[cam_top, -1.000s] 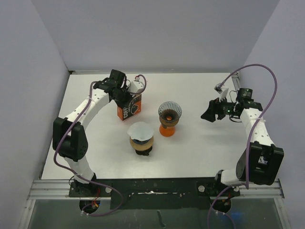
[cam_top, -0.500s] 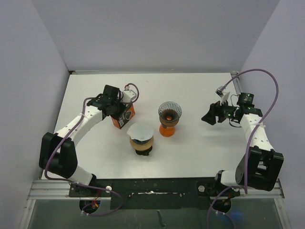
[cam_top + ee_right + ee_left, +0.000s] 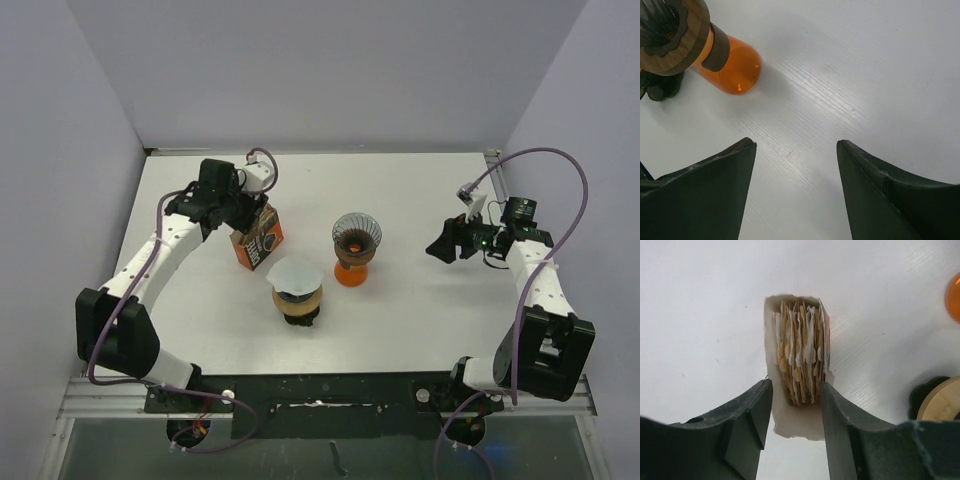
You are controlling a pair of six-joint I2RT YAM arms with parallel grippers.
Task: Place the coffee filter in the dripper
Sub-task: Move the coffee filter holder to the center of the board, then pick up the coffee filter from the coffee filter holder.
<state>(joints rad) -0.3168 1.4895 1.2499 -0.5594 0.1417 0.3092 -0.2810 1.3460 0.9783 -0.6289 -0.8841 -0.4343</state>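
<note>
Two claws show: the left claw [image 3: 796, 386], half open and gripping nothing, has its jaws either side of the torn orange cardboard box [image 3: 262, 240] of tan paper filters [image 3: 799, 352]. To its right a white paper coffee filter [image 3: 295, 272] caps a wood-collared dripper [image 3: 297, 303]. The right claw [image 3: 795, 143] gapes wide and empty, an orange-footed ribbed glass dripper [image 3: 735, 67] ahead-left of it.
</note>
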